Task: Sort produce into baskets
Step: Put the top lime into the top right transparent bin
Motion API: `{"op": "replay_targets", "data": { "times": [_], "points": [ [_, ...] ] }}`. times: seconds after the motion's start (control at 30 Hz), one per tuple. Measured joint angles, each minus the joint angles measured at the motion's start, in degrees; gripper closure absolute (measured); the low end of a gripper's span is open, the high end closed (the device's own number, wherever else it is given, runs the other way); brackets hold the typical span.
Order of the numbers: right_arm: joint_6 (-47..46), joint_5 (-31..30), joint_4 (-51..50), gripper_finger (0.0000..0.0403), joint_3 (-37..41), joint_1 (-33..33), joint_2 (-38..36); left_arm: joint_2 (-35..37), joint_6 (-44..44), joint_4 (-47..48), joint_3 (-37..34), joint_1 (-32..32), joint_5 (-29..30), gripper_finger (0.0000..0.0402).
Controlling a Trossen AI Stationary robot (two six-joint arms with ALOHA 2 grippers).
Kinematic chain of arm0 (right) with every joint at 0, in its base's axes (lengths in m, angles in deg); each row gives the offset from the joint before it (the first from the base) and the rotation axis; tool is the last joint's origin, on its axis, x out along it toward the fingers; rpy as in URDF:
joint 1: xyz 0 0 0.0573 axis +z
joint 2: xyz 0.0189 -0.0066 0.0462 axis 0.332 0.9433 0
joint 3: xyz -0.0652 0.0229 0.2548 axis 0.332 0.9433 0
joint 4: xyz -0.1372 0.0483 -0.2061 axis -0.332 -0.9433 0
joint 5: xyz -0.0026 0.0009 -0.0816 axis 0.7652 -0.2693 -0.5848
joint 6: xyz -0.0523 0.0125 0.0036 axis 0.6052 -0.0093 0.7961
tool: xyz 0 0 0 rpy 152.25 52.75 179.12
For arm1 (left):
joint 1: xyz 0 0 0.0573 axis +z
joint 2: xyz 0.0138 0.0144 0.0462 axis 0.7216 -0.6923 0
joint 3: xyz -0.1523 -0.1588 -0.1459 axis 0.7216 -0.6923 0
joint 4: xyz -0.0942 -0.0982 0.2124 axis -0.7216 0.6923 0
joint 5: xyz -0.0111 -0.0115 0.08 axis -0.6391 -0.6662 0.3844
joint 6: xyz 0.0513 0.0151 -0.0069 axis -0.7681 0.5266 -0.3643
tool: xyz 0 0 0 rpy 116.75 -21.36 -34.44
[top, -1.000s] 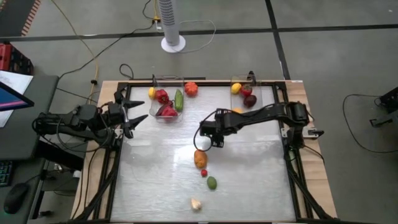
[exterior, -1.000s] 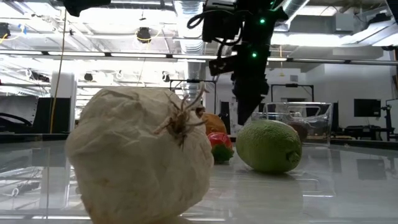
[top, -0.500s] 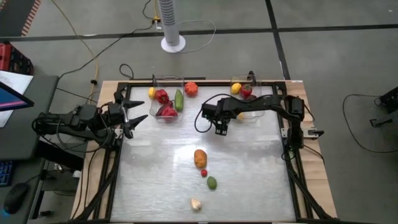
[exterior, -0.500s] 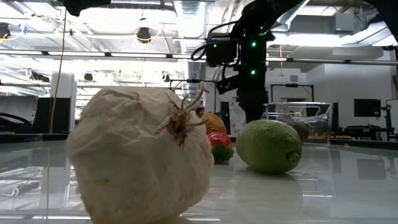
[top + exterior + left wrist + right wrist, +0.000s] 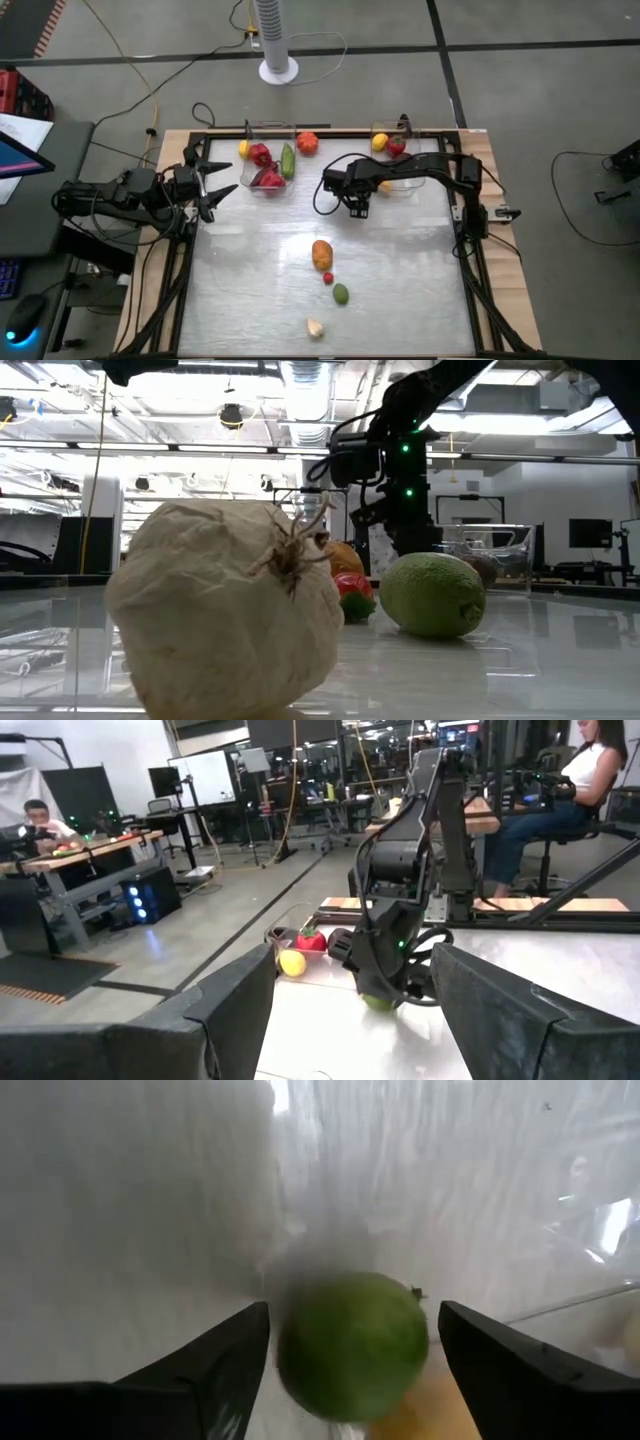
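The round green fruit sits on the bench just beside the right-hand clear basket, whose rim shows close by in the right wrist view, with something orange-yellow touching or nearly touching it on the basket side. The right tool is down over it, one finger on each side, the fingers apart with only a sliver of bench showing between each finger and the fruit, so I judge it not yet clamped. To do the pick well, the fingers should close evenly on the widest part of the fruit (a smooth ball will squirt out if pinched above its middle) and the lift should go straight up, so the orange-yellow neighbour is not dragged along. After that, which basket suits it is a sorting call; the left basket already holds red and green pieces. The left tool waits at the bench's left edge, fingers apart and empty. An orange piece, a small red one, another green one and a pale one lie unsorted nearer the front.
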Motion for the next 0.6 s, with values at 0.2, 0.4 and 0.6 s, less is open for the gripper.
{"op": "replay_targets", "data": {
  "times": [0.2,0.4,0.6],
  "points": [
    [0.16,-1.18,-1.19,0.0138,0.00,-0.59,1.47,0.00,0.00,0.04,-0.01,-0.02,-0.02,0.0146],
    [0.60,-4.90,-0.99,0.0197,-0.12,-0.04,1.82,0.00,0.00,0.07,-0.01,0.00,0.00,0.0146],
    [-0.88,-4.73,-4.45,0.0197,-4.49,2.07,1.75,0.00,-0.09,0.04,-0.01,0.00,0.00,0.0146]
  ]
}}
